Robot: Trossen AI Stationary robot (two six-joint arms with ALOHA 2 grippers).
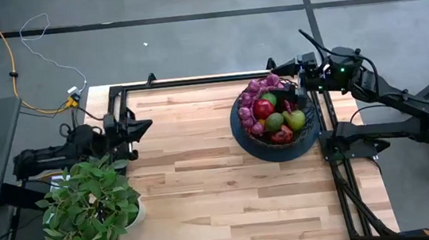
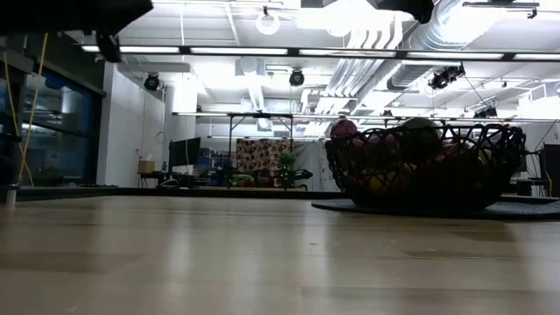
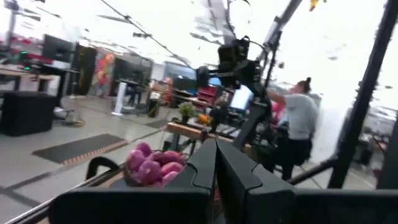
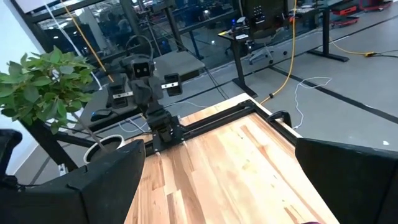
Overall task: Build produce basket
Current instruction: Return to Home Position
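At the near left corner of the worktop [image 1: 206, 193], a leafy potted plant [image 1: 88, 205] is seen, apart from the work. Farther back on the same side, the left gripper [image 1: 146, 126] is held at the worktop's left edge, clenched on nothing; in its own wrist view the two dark fingers are seen to meet in one seam. On the right side the basket [image 2: 499, 144] is set on a dark round mat [image 1: 241, 143], and the produce [image 1: 274, 118] is heaped inside it: purple onions [image 1: 253, 92] toward the far rim, a red apple [image 1: 263, 108] near the middle, a green pear [image 1: 295, 119] toward the right. Nothing is seen lying loose on the boards, so the filling is judged complete. At the basket's far right rim, whether over it or just beside it cannot be told, the right gripper [image 1: 296, 79] is held with its fingers spread wide and empty, pointed leftward across the worktop. The withdrawal is judged to turn on this: the basket lies close by, to the near left of that gripper, and the right arm is much the nearer, the left being well apart. A retreat up and rightward, away from the mesh, would be called for. Beyond the worktop, a person [image 3: 301, 118] is seen standing.
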